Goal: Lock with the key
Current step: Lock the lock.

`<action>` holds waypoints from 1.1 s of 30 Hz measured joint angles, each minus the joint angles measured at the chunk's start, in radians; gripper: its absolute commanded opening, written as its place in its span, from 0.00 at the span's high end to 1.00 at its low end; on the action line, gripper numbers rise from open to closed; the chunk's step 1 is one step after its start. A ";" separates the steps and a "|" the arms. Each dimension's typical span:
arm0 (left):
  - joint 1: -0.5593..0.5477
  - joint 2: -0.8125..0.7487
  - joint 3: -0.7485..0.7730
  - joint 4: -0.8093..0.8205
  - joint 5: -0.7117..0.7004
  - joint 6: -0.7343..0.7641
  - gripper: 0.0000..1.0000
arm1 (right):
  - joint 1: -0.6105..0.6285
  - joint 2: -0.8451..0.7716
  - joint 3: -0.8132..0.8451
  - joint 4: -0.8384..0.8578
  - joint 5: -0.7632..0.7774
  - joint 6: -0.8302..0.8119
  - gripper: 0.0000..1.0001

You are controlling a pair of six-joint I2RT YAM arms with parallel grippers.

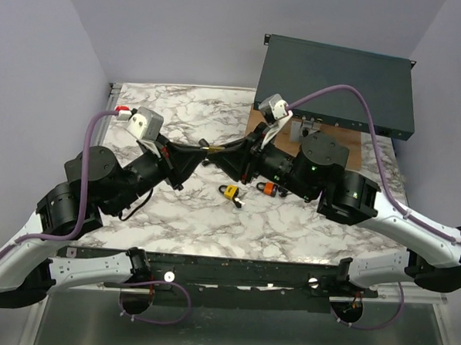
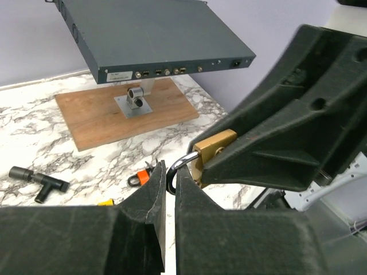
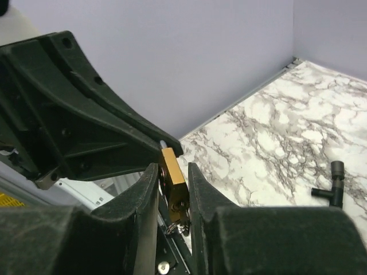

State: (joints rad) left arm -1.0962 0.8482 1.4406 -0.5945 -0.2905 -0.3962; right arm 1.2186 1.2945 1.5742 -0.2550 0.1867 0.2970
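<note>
A brass padlock [image 3: 174, 186] hangs in the air between my two grippers, well above the marble table [image 1: 289, 230]. My right gripper [image 3: 173, 168] is opening around its brass body [image 2: 213, 150]. A key on a small ring [image 3: 181, 226] sticks out of the lock's underside. My left gripper [image 2: 170, 172] is shut on the chrome shackle [image 2: 181, 164]. In the top view the two grippers meet tip to tip, the left gripper [image 1: 194, 154] and the right gripper [image 1: 230, 153], and the lock is mostly hidden.
An orange padlock [image 1: 268, 188] and a yellow padlock [image 1: 229, 192] lie on the table below the grippers. A black T-shaped part [image 2: 40, 182] lies nearby. A dark rack unit [image 1: 336, 81] stands on a bracket [image 2: 136, 100] on a wooden board [image 2: 126, 117] at the back right.
</note>
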 measured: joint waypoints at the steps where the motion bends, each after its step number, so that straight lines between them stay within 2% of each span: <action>1: -0.011 -0.016 -0.015 0.000 -0.005 0.005 1.00 | 0.000 -0.001 -0.009 0.003 -0.003 0.001 0.70; 3: -0.028 -0.037 -0.032 -0.002 -0.005 0.007 1.00 | 0.000 -0.002 -0.030 0.015 -0.014 0.003 0.61; 7: -0.051 -0.067 -0.067 -0.007 -0.007 0.019 1.00 | 0.002 -0.016 -0.082 0.045 -0.031 0.009 0.48; 10: -0.063 -0.084 -0.085 -0.004 0.010 0.024 1.00 | 0.002 -0.036 -0.118 0.066 -0.039 0.014 0.33; 14: -0.074 -0.093 -0.092 0.016 0.051 0.027 1.00 | 0.002 -0.078 -0.168 0.113 -0.058 0.017 0.22; 23: -0.099 -0.129 -0.108 0.099 0.222 0.025 1.00 | -0.008 -0.224 -0.313 0.192 -0.179 -0.016 0.12; 27: -0.102 -0.157 -0.105 0.129 0.286 0.025 1.00 | -0.010 -0.273 -0.335 0.192 -0.266 -0.037 0.11; 29: -0.102 -0.166 -0.099 0.137 0.309 0.025 1.00 | -0.010 -0.292 -0.335 0.192 -0.315 -0.045 0.13; 33: -0.103 -0.170 -0.089 0.145 0.345 0.026 1.00 | -0.011 -0.321 -0.334 0.192 -0.415 -0.052 0.23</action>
State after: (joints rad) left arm -1.1992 0.6785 1.3518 -0.4492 0.0544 -0.3706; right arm 1.2079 0.9733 1.2404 -0.0635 -0.2287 0.2451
